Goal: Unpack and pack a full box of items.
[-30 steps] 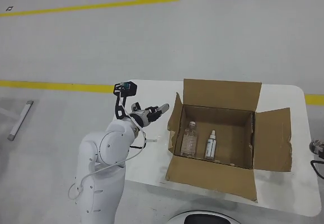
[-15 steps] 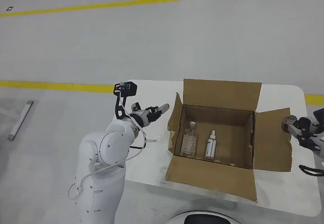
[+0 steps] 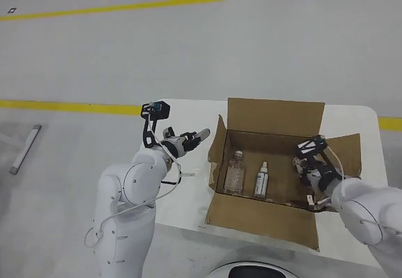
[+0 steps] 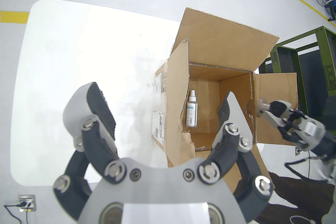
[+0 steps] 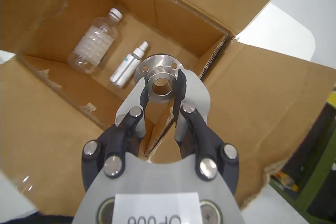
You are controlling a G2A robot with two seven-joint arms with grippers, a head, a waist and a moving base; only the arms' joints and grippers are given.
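Observation:
An open cardboard box stands on the white table. On its floor lie a clear plastic bottle with a white cap and a small white spray bottle, side by side. My right gripper hangs over the right side of the box, shut on a steel flange held above the box floor next to the spray bottle. My left gripper stands open with nothing in it, above the table left of the box; its fingers frame the box ahead.
All the box flaps stand or lie open, the right one spread under my right arm. Bare table lies left of the box. A green metal rack stands beyond the table's far end.
My right arm has swung in from the table's right edge to over the right side of the box, carrying the flange. The left arm has kept still.

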